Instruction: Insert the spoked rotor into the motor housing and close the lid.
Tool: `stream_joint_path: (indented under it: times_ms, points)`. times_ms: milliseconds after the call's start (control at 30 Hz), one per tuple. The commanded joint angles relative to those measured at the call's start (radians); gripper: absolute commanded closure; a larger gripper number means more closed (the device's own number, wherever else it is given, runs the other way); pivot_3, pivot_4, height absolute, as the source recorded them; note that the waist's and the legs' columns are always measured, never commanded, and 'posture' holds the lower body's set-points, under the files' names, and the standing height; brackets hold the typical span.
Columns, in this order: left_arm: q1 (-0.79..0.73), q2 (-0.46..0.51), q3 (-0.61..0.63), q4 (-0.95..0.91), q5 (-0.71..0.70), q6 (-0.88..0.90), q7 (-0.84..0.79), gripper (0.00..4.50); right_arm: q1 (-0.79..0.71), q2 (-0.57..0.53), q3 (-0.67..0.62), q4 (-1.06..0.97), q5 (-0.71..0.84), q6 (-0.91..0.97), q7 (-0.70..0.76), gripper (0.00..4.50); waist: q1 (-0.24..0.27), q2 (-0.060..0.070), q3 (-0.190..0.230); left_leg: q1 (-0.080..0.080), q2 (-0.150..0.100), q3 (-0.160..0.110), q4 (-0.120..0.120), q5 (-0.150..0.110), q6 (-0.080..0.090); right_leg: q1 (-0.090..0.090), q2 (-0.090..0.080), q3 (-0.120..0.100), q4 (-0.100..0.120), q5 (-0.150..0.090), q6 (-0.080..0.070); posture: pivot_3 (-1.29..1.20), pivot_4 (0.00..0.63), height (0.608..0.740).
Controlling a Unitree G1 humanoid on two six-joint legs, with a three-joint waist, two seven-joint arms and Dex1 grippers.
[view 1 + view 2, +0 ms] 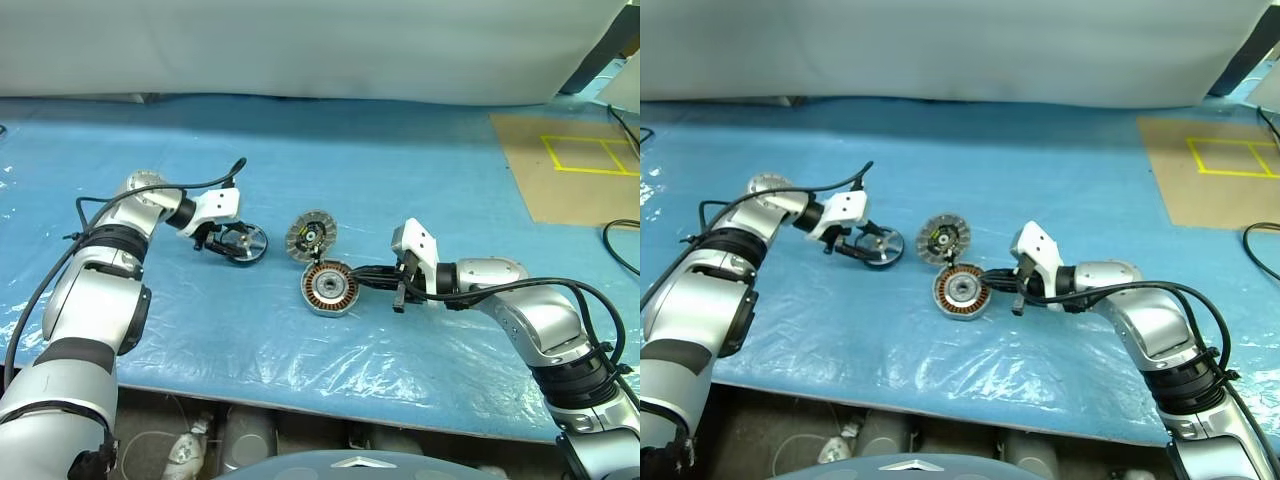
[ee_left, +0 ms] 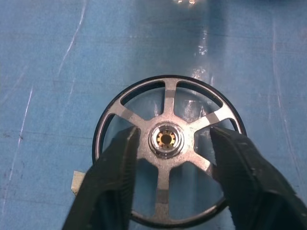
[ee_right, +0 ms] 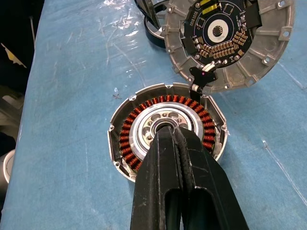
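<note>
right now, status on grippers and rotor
Left gripper open, fingers straddling spoked rotor hub. Right gripper shut over motor housing. Lid open, nothing blocking.

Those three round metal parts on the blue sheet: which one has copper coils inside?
The motor housing, in front of the right gripper. The spoked rotor and lid have none.

Two eyes up top, one lens riding each wrist.
The head pair looks forward and down from well back over the blue plastic-covered table (image 1: 330, 160), both eyes sharing both arms and the parts between them, the right eye offset slightly sideways. The left wrist camera sits very close, peering along its two black fingers (image 2: 115, 172) straight onto the silvery spoked metal wheel (image 2: 165, 139). The right wrist camera hovers close above the squat round copper-wound metal cylinder (image 3: 213, 132), with the flat grey ribbed-rim disc (image 3: 268, 52) beyond.
</note>
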Motion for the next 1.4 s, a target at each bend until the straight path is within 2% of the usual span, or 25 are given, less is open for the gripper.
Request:
stream_joint_path:
  times_ms: [33, 533, 567, 633, 733, 900, 967, 1033, 1167, 1267, 1400]
  points:
    - [0.012, -0.002, -0.002, -0.013, 0.006, -0.012, 0.000, 2.59, -0.017, 0.006, 0.002, -0.018, 0.004, -0.003, -0.004, 4.50, 0.000, 0.000, 0.000, 0.000, 0.000, 0.000, 0.000, 0.000, 0.000, 0.000, 0.000, 0.000, 0.000, 0.000, 0.000, 0.00, 0.150, 0.740]
    - [0.071, 0.000, -0.049, -0.047, 0.046, -0.060, -0.014, 2.59, -0.025, 0.013, 0.000, -0.006, -0.007, 0.010, -0.029, 4.50, 0.000, 0.000, 0.000, 0.004, 0.000, 0.000, 0.000, 0.000, 0.000, 0.004, -0.001, 0.000, 0.000, 0.000, 0.000, 0.00, 0.150, 0.740]
    - [0.074, 0.005, -0.055, -0.049, 0.056, -0.070, -0.007, 2.93, -0.027, 0.015, 0.000, -0.004, -0.008, 0.010, -0.030, 4.50, 0.000, 0.000, 0.000, 0.004, 0.000, 0.000, 0.000, 0.000, 0.000, 0.005, -0.001, 0.000, 0.000, 0.000, 0.000, 0.00, 0.150, 0.740]
    - [0.079, 0.011, -0.059, -0.053, 0.063, -0.082, 0.003, 3.17, -0.031, 0.018, 0.001, 0.001, -0.010, 0.009, -0.031, 4.50, 0.000, 0.000, 0.000, 0.006, 0.000, 0.000, 0.000, 0.000, 0.000, 0.006, -0.001, 0.000, 0.000, 0.000, 0.000, 0.00, 0.150, 0.740]
    - [0.085, 0.013, -0.044, -0.062, 0.050, -0.091, 0.026, 3.17, -0.039, 0.024, -0.004, 0.011, -0.009, 0.010, -0.033, 4.50, 0.000, 0.001, 0.000, 0.008, 0.000, 0.000, -0.001, 0.000, 0.000, 0.008, -0.001, 0.001, 0.000, 0.000, 0.000, 0.00, 0.150, 0.740]
    - [0.109, 0.025, 0.009, -0.120, -0.026, -0.061, -0.026, 3.17, -0.052, 0.028, -0.011, 0.033, -0.007, 0.005, -0.031, 4.50, 0.000, 0.001, 0.000, 0.013, -0.001, 0.001, -0.003, 0.000, 0.000, 0.012, -0.002, 0.001, -0.002, -0.001, -0.002, 0.00, 0.150, 0.740]
    - [0.138, 0.032, 0.037, -0.179, -0.075, -0.041, -0.056, 3.17, -0.060, 0.031, -0.020, 0.041, 0.000, 0.006, -0.029, 4.50, -0.001, 0.001, 0.000, 0.013, -0.001, 0.001, -0.003, 0.000, 0.000, 0.012, -0.002, 0.001, -0.002, -0.001, -0.002, 0.00, 0.150, 0.740]
    - [0.181, 0.033, 0.082, -0.284, -0.159, 0.050, -0.092, 3.17, -0.066, 0.032, -0.040, 0.038, 0.023, 0.015, -0.022, 4.50, -0.001, 0.001, 0.000, 0.012, -0.001, 0.002, -0.004, 0.000, 0.000, 0.011, -0.002, 0.001, -0.002, -0.001, -0.001, 0.00, 0.150, 0.740]
    - [0.321, 0.088, 0.135, -0.573, -0.280, 0.238, -0.126, 3.17, -0.074, 0.025, -0.060, 0.048, 0.035, 0.016, -0.019, 4.50, -0.004, 0.000, 0.000, 0.005, 0.000, 0.003, -0.004, 0.000, 0.000, 0.003, -0.002, 0.001, -0.001, -0.001, -0.001, 0.00, 0.150, 0.740]
    - [0.430, 0.134, 0.175, -0.768, -0.343, 0.358, -0.095, 3.17, -0.074, 0.021, -0.073, 0.062, 0.033, 0.011, -0.015, 4.50, -0.008, 0.000, 0.000, -0.001, 0.000, 0.003, -0.004, 0.000, 0.000, -0.004, -0.001, 0.001, -0.001, 0.000, -0.001, 0.00, 0.150, 0.740]
    - [0.564, 0.158, 0.232, -1.016, -0.448, 0.533, -0.025, 3.17, -0.068, 0.018, -0.081, 0.081, 0.024, 0.002, -0.014, 4.50, -0.009, 0.000, 0.000, -0.002, 0.000, 0.003, -0.004, 0.000, 0.000, -0.004, -0.001, 0.001, -0.001, -0.001, -0.001, 0.00, 0.150, 0.740]
